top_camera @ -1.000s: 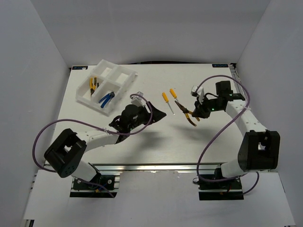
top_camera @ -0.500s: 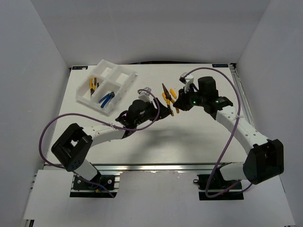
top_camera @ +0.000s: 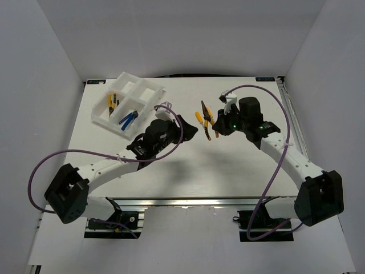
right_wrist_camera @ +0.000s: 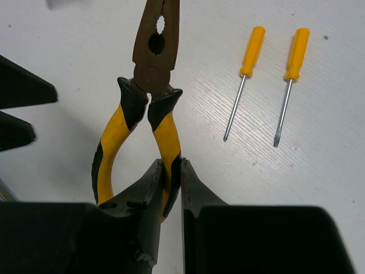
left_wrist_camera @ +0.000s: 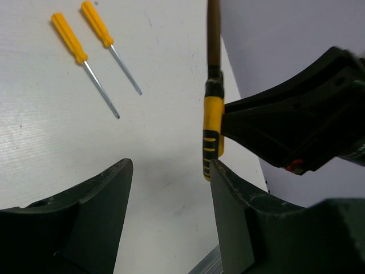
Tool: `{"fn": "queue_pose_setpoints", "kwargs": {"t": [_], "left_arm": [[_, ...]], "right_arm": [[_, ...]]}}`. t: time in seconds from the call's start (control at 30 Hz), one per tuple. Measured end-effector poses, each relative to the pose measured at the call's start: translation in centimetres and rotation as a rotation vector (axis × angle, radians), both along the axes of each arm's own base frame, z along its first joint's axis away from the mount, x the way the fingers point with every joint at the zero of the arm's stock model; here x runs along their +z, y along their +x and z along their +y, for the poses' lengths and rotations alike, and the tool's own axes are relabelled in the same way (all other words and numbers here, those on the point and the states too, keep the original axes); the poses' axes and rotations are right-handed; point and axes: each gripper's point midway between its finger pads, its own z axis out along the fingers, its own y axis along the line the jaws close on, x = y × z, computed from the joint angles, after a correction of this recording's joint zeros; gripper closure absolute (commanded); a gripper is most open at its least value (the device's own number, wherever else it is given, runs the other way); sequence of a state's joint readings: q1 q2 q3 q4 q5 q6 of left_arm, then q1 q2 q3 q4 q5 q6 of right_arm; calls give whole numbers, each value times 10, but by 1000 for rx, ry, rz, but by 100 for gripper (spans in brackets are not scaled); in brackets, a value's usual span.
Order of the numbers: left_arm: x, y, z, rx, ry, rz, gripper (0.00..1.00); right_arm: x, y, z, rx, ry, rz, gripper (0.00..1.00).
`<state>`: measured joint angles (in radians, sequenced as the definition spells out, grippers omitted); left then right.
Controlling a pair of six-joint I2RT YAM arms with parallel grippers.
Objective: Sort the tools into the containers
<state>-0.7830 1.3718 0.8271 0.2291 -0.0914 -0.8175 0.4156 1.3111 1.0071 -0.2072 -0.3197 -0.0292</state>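
Observation:
My right gripper point(top_camera: 217, 123) is shut on one handle of yellow-black pliers point(top_camera: 206, 117), holding them above the table with the nose pointing away; the right wrist view shows the pliers point(right_wrist_camera: 145, 103) clamped between my fingers point(right_wrist_camera: 171, 164). My left gripper point(top_camera: 189, 129) is open and empty just left of the pliers; in the left wrist view its right finger point(left_wrist_camera: 228, 194) almost touches the hanging pliers handle point(left_wrist_camera: 212, 131). Two orange-yellow screwdrivers point(left_wrist_camera: 74, 45) point(left_wrist_camera: 100, 28) lie side by side on the table below. The white tray point(top_camera: 147, 87) holds yellow-black pliers point(top_camera: 112, 101) and blue pliers point(top_camera: 128, 118) in separate compartments.
The tray stands at the back left, with two far compartments showing nothing inside. White walls enclose the table on three sides. Purple cables loop off both arms. The screwdrivers also show in the right wrist view point(right_wrist_camera: 251, 51) point(right_wrist_camera: 296, 48).
My right gripper has carried the yellow-black pliers left and up toward the table's centre. My left gripper has risen a little and now stands beside the pliers.

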Motion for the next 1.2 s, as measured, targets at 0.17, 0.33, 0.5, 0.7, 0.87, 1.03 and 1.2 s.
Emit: {"fn": "queue_pose_setpoints", "kwargs": {"t": [0.17, 0.33, 0.5, 0.7, 0.87, 1.03, 1.2], "left_arm": [[25, -1, 1, -3, -45, -56, 32], [10, -4, -11, -61, -45, -25, 33], [2, -6, -24, -105, -73, -3, 38], [3, -7, -30, -126, -103, -3, 43], [4, -8, -33, -135, -115, -1, 54], [-2, -7, -37, -143, -116, 11, 67], [-6, -9, -38, -149, -112, 21, 89]], "right_arm": [[1, -1, 0, 0, 2, -5, 100], [2, -6, 7, 22, 8, -1, 100], [2, -13, 16, 58, 16, 3, 100], [3, -18, 22, 78, 21, 6, 100], [3, -22, 26, 100, 34, 13, 100], [-1, -26, 27, 114, 36, 28, 100], [-6, -29, 27, 124, 38, 43, 98]]}}
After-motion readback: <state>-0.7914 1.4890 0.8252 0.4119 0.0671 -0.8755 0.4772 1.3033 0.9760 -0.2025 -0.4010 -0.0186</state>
